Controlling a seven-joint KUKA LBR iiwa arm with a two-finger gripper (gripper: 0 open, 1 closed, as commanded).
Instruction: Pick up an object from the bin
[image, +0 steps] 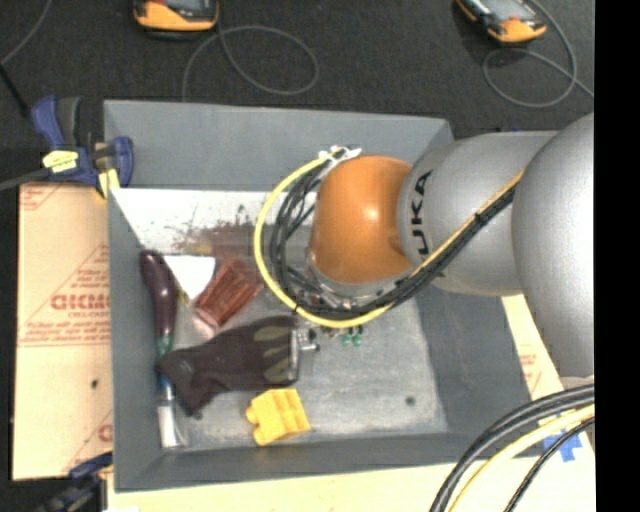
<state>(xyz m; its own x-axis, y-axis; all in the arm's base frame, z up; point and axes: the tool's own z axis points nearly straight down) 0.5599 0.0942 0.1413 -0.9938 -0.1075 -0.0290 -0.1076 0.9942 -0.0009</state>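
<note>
— Tool (300, 348) first: we see it low under the arm's orange cover (360, 225), right at the right-hand edge of a dark brown glove (228, 360) lying in the lower left part of the bin (405, 385).
— Is the tool open or closed?
— We cannot tell; the cover hides most of it.
— And around the glove?
— Just below it we find a yellow ribbed block (275, 415). Above it sits a reddish-brown ribbed block (228, 292), and left of that a dark purple handle (160, 290) lies along the left wall.
</note>
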